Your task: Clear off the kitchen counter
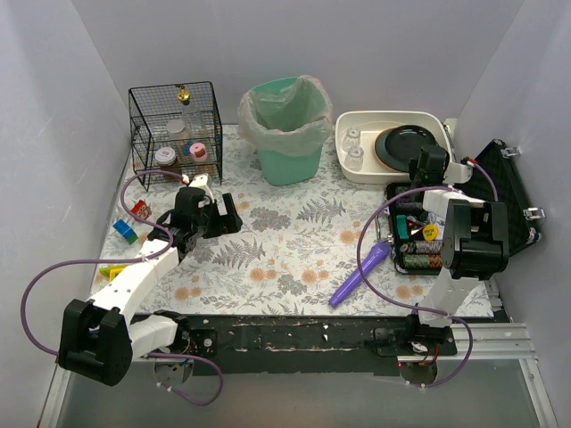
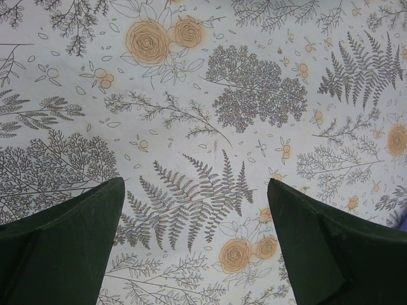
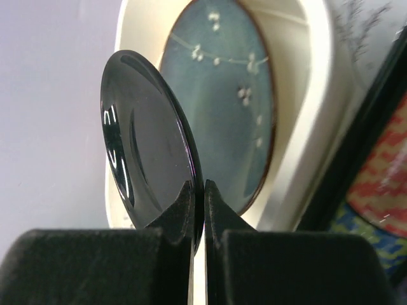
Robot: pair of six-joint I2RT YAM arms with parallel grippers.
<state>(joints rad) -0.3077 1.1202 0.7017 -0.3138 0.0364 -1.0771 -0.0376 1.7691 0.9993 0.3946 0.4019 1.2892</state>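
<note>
The kitchen counter (image 1: 285, 259) is a tabletop with a fern-and-flower cloth, also filling the left wrist view (image 2: 191, 114). My right gripper (image 1: 426, 159) is shut on the rim of a glossy black plate (image 3: 149, 146), held on edge over the white basin (image 1: 357, 169), where a dark blue-grey plate (image 3: 229, 95) lies. In the top view the black plate (image 1: 401, 147) sits over the basin's right half. My left gripper (image 1: 227, 217) is open and empty, low over bare cloth at the left; its fingers (image 2: 70, 248) frame only the print.
A purple utensil (image 1: 361, 272) lies on the cloth at right. A black case (image 1: 419, 245) holds packets. Two glass cups (image 1: 353, 148) stand in the basin. A green bin (image 1: 287, 129) and a wire basket (image 1: 176, 129) stand at the back. Small toys (image 1: 132, 223) lie at far left.
</note>
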